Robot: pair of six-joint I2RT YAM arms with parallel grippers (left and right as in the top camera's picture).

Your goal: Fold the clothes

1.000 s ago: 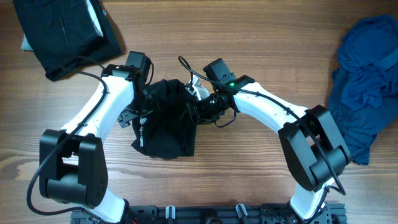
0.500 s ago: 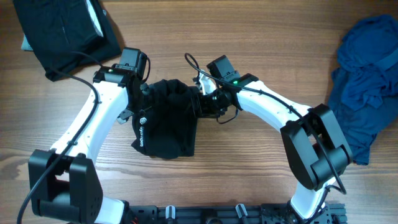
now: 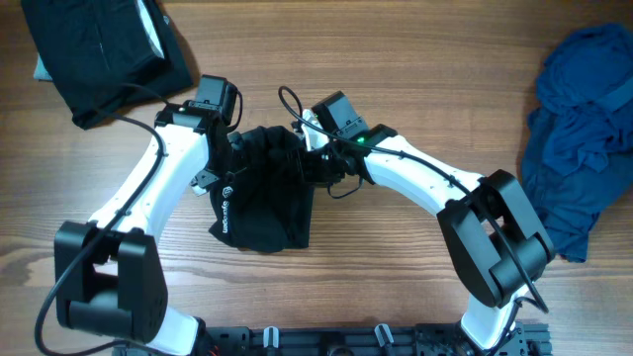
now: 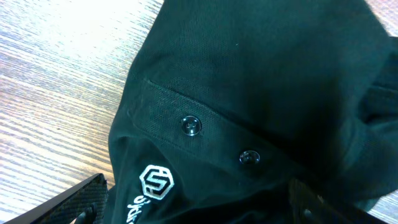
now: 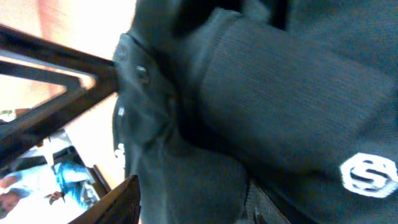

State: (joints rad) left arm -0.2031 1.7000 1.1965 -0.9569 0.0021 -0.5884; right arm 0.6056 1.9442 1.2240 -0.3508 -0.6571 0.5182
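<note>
Over the last second the right arm has edged in over the top right corner of the black polo shirt (image 3: 262, 203). The left tool (image 4: 199, 208) has spread wider above the shirt's button placket (image 4: 217, 140), and the shirt has hardly shifted. It lies crumpled on the wooden surface (image 3: 415, 267) between the two arms, with its white logo (image 4: 157, 182) at its left edge.

The left tool is released, its fingers wide apart over the fabric and holding nothing. The right tool (image 5: 193, 208) is part open over a thick roll of the shirt and is not grasping it.

The shirt looks too bunched to fold cleanly, so it probably needs spreading first. The left tool should take the edge near the placket, pinching one layer rather than a wad. Once the right tool has hold too, the two can draw apart evenly to flatten it, keeping the pull low so the soft knit does not drag.

A folded black garment (image 3: 99, 54) lies well to the shirt's upper left, and a dark blue pile (image 3: 584, 129) lies far to its right.
</note>
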